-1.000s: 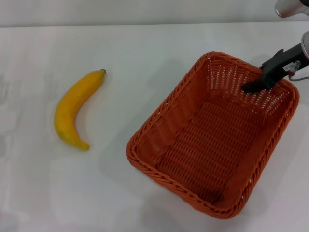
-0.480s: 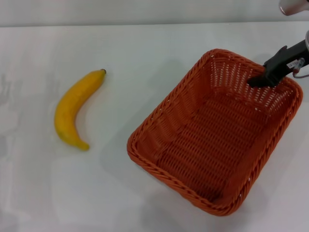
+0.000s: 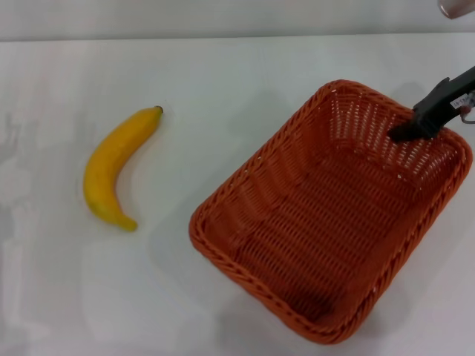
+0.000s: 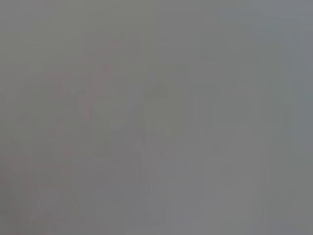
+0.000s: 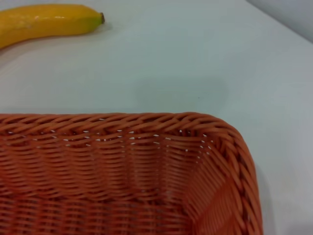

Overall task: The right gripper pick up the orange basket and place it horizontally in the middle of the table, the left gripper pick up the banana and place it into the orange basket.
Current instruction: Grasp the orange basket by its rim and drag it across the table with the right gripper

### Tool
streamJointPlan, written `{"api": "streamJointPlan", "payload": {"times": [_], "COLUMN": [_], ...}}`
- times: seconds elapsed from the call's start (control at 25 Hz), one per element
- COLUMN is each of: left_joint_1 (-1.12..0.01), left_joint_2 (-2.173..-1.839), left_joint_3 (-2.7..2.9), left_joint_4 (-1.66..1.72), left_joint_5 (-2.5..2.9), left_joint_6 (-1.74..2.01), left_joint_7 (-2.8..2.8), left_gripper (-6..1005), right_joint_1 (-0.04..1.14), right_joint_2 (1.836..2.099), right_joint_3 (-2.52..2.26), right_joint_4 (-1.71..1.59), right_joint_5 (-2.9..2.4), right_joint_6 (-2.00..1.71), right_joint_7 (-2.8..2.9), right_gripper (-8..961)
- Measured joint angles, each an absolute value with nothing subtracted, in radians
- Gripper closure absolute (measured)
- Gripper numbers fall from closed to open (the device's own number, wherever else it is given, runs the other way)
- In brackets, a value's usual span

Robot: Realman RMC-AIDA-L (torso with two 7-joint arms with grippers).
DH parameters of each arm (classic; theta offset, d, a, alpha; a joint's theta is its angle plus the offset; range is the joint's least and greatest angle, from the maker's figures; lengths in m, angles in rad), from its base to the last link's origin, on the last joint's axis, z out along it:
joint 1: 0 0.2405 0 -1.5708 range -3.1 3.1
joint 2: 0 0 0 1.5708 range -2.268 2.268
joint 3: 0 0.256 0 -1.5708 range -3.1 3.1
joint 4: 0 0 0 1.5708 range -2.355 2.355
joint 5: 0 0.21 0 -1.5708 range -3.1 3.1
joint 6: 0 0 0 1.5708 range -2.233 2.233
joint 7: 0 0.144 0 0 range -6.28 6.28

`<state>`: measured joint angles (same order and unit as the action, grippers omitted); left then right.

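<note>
The orange basket [image 3: 256,159] sits at an angle on the right half of the white table [image 3: 223,67], and nothing lies inside it. My right gripper [image 3: 404,132] comes in from the right edge and grips the basket's far right wall. One black finger shows inside the wall; the other is hidden behind the wicker. The banana [image 3: 111,167] lies on the table to the left, well apart from the basket. In the right wrist view, the basket's braided rim [image 5: 122,120] fills the lower part, with the banana [image 5: 44,22] beyond it. The left gripper is out of view.
The left wrist view is a uniform grey blur with nothing recognisable in it. Bare white tabletop separates the banana from the basket. The table's far edge [image 3: 237,37] runs along the top of the head view.
My right gripper has moved right and slightly back, taking the basket's far end with it. The basket has swung and shifted right. The banana has not moved.
</note>
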<state>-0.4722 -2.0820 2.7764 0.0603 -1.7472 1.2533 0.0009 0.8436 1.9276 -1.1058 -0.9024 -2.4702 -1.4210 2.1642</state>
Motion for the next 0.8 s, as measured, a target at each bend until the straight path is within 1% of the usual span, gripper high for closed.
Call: {"api": "streamJointPlan", "payload": {"times": [0.28, 0.52, 0.6, 0.72, 0.8], "left_joint_1": [-0.472, -0.477, -0.481, -0.483, -0.484], "left_joint_2": [-2.082, -2.082, -2.082, -2.082, -2.082], "left_joint_3": [2.776, 2.776, 2.776, 2.777, 2.777], "left_joint_4": [0.060, 0.060, 0.060, 0.060, 0.060], "left_joint_5": [-1.747, -1.747, -1.747, -1.747, -1.738], "left_joint_6": [1.257, 1.258, 1.257, 1.255, 1.255], "left_joint_7": [0.001, 0.001, 0.001, 0.001, 0.001], "left_gripper": [124, 124, 124, 124, 124], "right_joint_1": [0.872, 0.891, 0.898, 0.913, 0.925], "right_joint_2": [1.912, 1.899, 1.895, 1.885, 1.873], "right_joint_3": [-1.106, -1.058, -1.031, -1.005, -0.997], "right_joint_4": [-0.896, -0.883, -0.870, -0.840, -0.810], "right_joint_5": [-2.470, -2.469, -2.469, -2.469, -2.465], "right_joint_6": [-1.516, -1.561, -1.577, -1.594, -1.599], "right_joint_7": [2.232, 2.267, 2.269, 2.280, 2.298], "right_gripper": [789, 791, 806, 814, 814]}}
